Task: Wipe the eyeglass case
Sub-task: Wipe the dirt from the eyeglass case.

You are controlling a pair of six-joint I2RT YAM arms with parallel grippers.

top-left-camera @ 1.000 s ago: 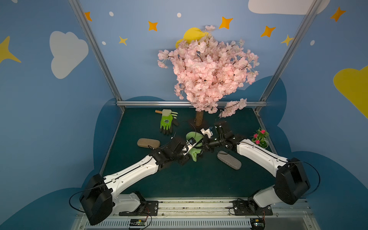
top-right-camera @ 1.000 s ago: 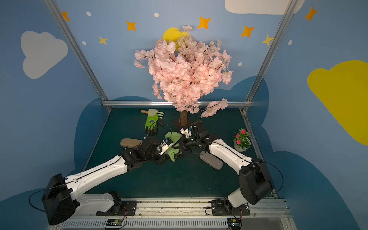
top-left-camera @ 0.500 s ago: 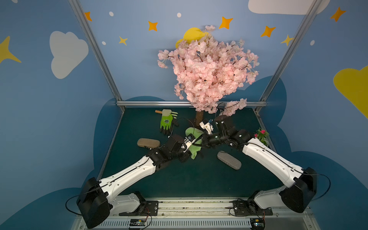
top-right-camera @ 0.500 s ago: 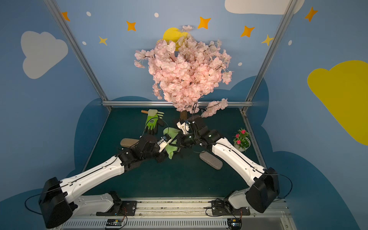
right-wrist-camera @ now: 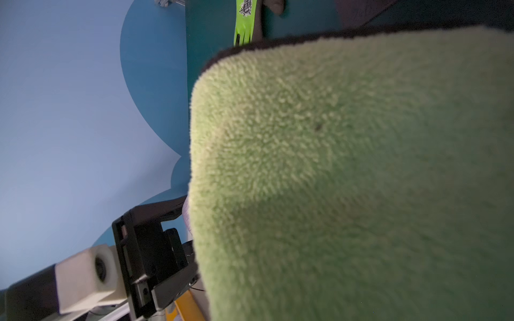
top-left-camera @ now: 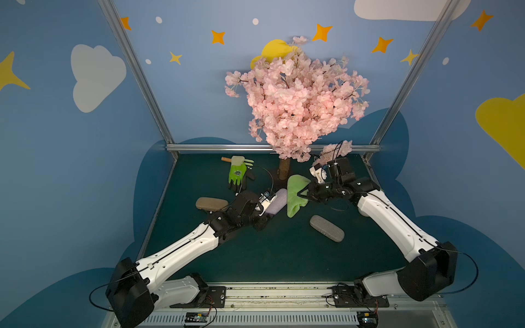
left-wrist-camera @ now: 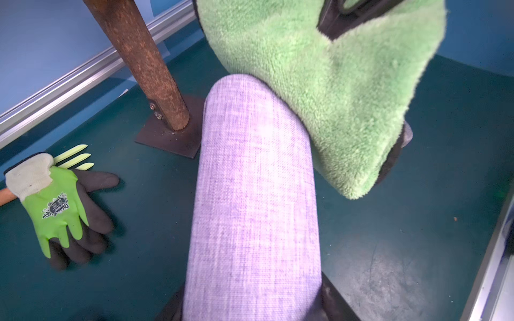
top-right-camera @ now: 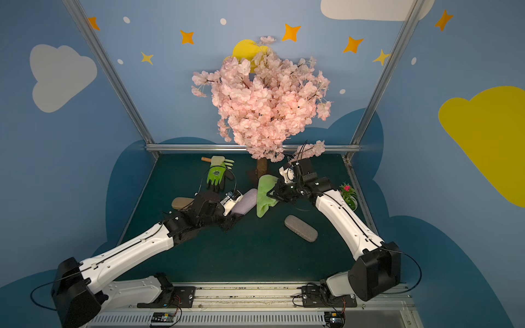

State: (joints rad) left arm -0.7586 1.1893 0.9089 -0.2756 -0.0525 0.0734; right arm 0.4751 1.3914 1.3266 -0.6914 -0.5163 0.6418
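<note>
**Mid-wipe: cloth against far end of case**

Left gripper (top-left-camera: 262, 217) is clamped on the near end of the lilac eyeglass case (left-wrist-camera: 256, 194), at frame centre in both top views and apparently lifted off the mat. Right gripper (top-left-camera: 305, 194) is pinched shut on the green cloth (top-left-camera: 294, 198), which touches the case's far end and one flank (clearest in the left wrist view). Judged partway; how much is wiped can't be told. Since a second ago the cloth has shifted right, baring more of the case.

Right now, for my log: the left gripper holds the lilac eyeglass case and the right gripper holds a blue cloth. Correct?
Not quite. The cloth is green, not blue; the left wrist view shows it. The left gripper does hold the lilac eyeglass case, and the right gripper holds the cloth.
</note>
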